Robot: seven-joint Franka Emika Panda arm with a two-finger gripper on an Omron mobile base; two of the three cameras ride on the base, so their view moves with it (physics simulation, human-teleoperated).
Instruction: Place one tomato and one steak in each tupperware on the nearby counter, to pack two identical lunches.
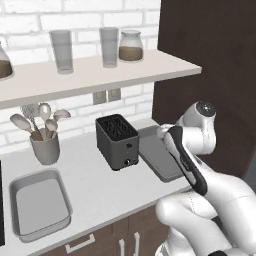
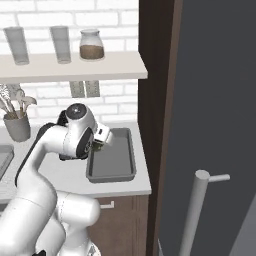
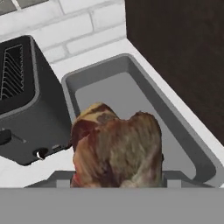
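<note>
A brown marbled steak (image 3: 116, 146) sits between my gripper's jaws and hides the fingertips. My gripper (image 2: 102, 142) is shut on it and hovers over the near-left end of the right tupperware (image 3: 131, 65), a shallow grey tray that holds nothing. That tupperware (image 2: 112, 162) lies on the counter (image 1: 95, 185) beside the tall dark cabinet. The other tupperware (image 1: 37, 202) rests at the counter's left end, also with nothing in it. The tomato is out of view.
A dark slotted toaster (image 1: 117, 142) stands just left of the right tupperware, close to my hand. A crock of utensils (image 1: 44, 145) sits at the back left. A white shelf (image 1: 90, 72) with glasses and jars hangs overhead. A tall dark cabinet (image 2: 210, 100) walls the right side.
</note>
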